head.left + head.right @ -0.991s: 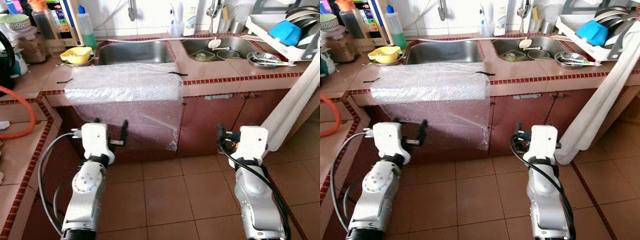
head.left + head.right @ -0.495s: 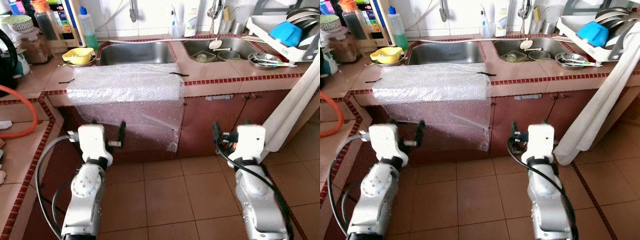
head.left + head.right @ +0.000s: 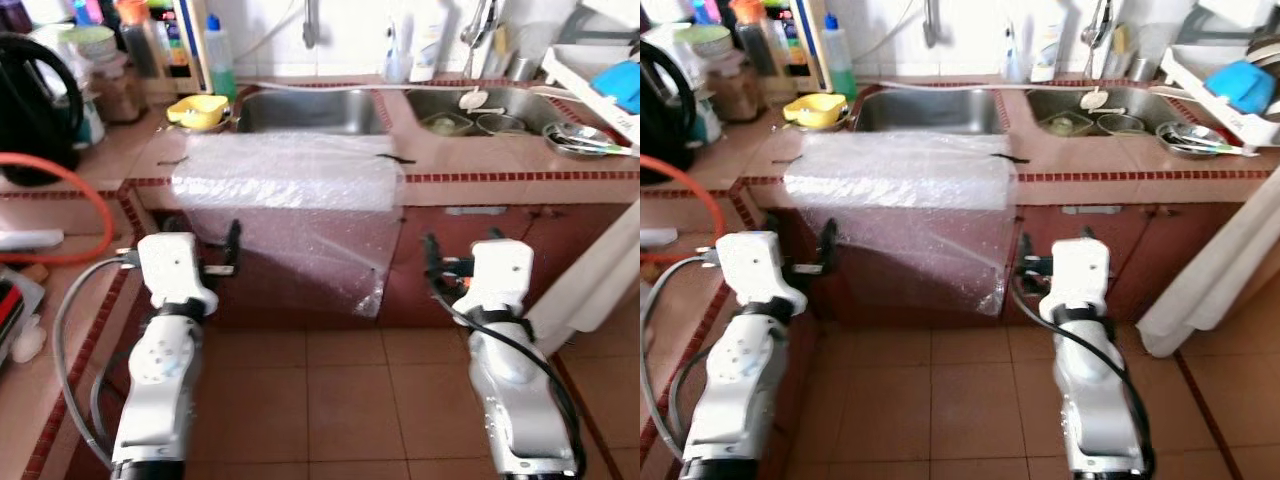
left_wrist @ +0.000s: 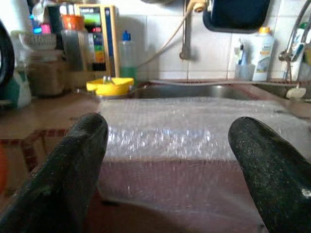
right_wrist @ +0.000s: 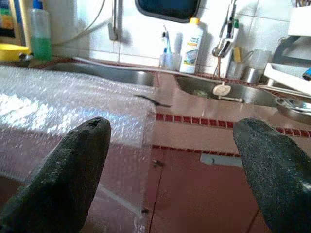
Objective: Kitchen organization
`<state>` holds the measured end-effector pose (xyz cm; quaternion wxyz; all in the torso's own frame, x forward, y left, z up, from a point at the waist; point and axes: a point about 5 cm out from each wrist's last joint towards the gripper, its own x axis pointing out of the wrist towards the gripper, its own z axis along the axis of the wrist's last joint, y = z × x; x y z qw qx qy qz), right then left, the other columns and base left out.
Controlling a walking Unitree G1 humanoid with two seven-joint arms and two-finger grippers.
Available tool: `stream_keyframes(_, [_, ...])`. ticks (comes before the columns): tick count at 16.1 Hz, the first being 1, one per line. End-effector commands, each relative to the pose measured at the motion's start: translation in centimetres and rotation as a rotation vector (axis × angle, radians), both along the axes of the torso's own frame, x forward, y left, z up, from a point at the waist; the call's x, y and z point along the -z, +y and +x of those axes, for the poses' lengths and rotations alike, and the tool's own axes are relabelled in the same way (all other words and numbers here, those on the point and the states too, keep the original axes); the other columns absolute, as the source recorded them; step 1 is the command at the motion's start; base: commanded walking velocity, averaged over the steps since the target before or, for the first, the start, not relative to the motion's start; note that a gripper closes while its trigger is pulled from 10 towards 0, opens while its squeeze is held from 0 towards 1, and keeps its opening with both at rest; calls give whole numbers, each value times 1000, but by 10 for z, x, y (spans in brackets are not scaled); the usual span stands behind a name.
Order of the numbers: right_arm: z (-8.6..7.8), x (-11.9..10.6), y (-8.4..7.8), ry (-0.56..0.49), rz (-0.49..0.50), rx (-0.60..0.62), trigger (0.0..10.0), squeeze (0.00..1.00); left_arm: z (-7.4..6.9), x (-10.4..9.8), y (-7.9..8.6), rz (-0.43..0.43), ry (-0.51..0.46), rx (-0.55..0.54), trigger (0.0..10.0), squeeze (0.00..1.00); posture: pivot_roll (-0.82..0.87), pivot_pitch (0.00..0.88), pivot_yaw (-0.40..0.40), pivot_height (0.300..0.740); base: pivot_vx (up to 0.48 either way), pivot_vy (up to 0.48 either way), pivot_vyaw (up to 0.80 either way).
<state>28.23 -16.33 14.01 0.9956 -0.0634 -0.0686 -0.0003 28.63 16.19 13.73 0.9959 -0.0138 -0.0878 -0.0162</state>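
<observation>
Bubble wrap (image 3: 290, 180) ahead, betw. both open jaws

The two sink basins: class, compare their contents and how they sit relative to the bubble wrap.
The left basin looks bare; the right basin holds small bowls and a ladle. The bubble wrap is taped on the counter edge before the left basin, while the counter before the right basin is uncovered. Both are steel, set in the same tiled counter.

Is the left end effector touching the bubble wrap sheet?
Apart. In the left wrist view, the left end effector has open fingers, and the bubble wrap sheet hangs beyond them.
</observation>
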Motion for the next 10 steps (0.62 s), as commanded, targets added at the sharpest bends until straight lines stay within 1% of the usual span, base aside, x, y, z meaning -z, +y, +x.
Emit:
stream_keyframes(1, [-1, -6, -5, -28, 5, 20, 10000, 0, 1, -4, -6, -5, -7, 21, 10000, 0, -16, 1, 62, 740, 341, 0, 519])
stream_keyframes(2, [-1, -7, -6, -30, 5, 22, 10000, 0, 1, -3, -7, -3, -2, 26, 10000, 0, -18, 2, 63, 740, 356, 0, 400])
stream_keyframes(6, [-2, -8, -9, -34, -1, 41, 10000, 0, 1, -1, -10, -6, 10, 41, 10000, 0, -23, 3, 64, 740, 371, 0, 0])
stream_keyframes(10, [-2, -12, -11, -55, 1, 58, 10000, 0, 1, 2, -12, 2, 22, 50, 10000, 0, -27, 4, 63, 740, 424, 0, 0])
